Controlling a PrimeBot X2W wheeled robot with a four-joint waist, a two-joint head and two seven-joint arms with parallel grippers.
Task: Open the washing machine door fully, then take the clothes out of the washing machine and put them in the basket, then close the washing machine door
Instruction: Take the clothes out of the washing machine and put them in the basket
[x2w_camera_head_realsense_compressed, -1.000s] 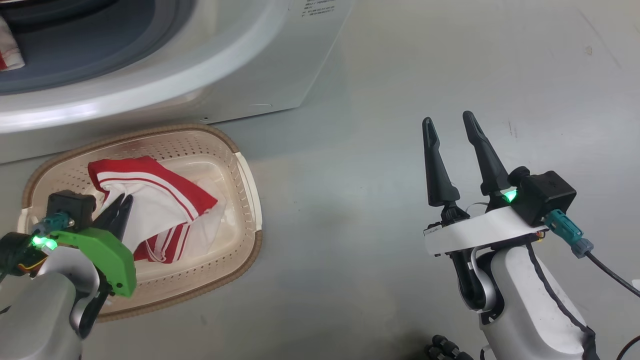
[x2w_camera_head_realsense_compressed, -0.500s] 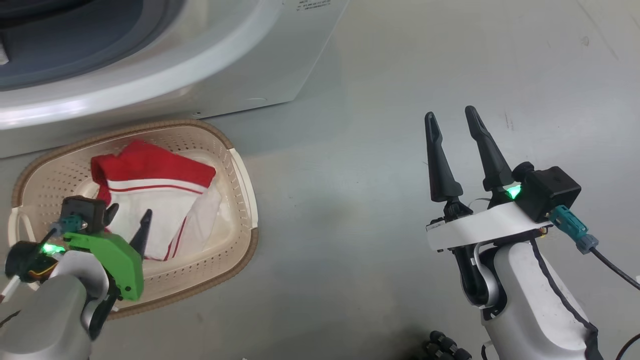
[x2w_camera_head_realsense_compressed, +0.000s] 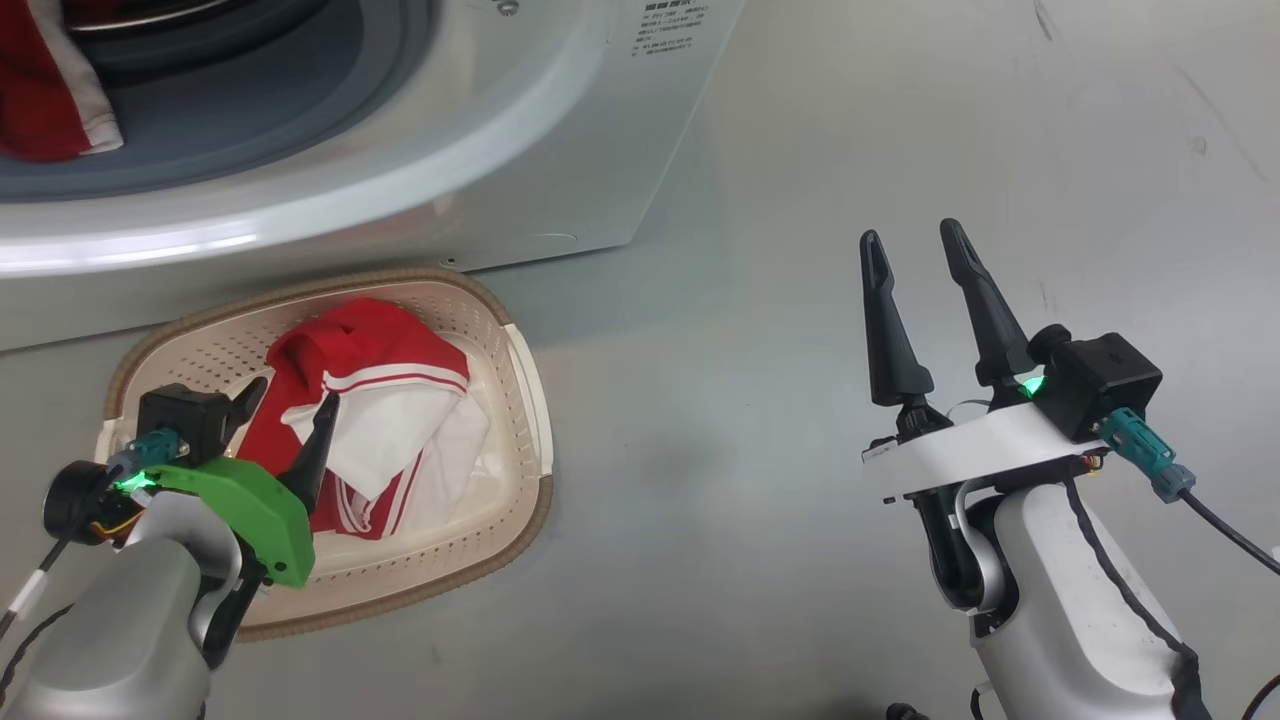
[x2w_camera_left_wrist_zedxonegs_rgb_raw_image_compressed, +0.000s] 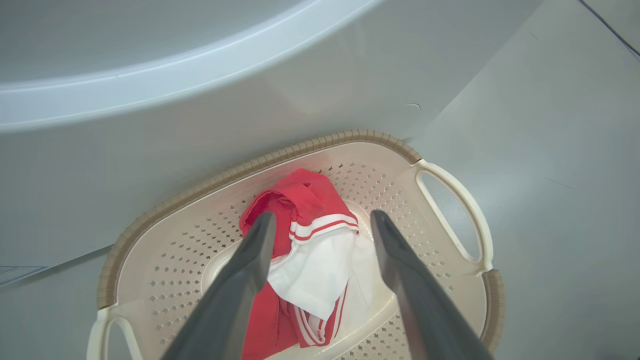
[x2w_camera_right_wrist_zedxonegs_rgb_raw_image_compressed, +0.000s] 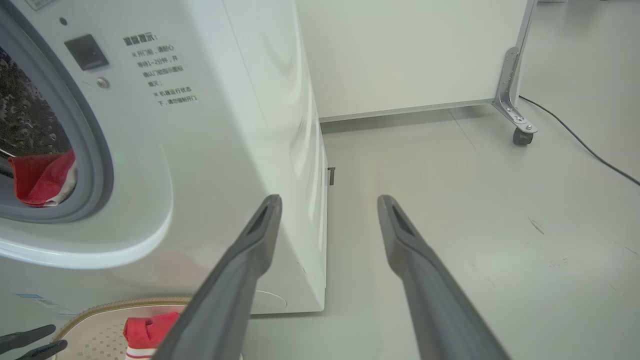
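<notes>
The washing machine (x2w_camera_head_realsense_compressed: 560, 130) stands on the floor (x2w_camera_head_realsense_compressed: 800, 150) with its round mouth uncovered. The basket (x2w_camera_head_realsense_compressed: 535, 400) sits on the floor just in front of it.

Of the clothes (x2w_camera_head_realsense_compressed: 370, 335), one red-and-white piece lies bunched inside the basket, and a second piece (x2w_camera_head_realsense_compressed: 40, 100) hangs at the lip of the machine's mouth. Your left pincer (x2w_camera_head_realsense_compressed: 294, 393) hovers over the basket, spread, with a finger on either side of the bunched piece and nothing pinched. Your right pincer (x2w_camera_head_realsense_compressed: 909, 234) is spread too and holds nothing. It is well apart from the basket, over bare floor.

Handling: expect the cloth to be light, limp and easy to snag. It will likely drape and trail, so take the second piece at a thick fold or its hanging edge, not at a single thin layer.

Change: a second ago the left pincer was pressed together on the cloth in the basket. It has since spread, and the piece has settled in a heap. The right pincer is as it was. More of the machine's mouth is now in the head view, which is the camera shifting, not the machine moving.
</notes>
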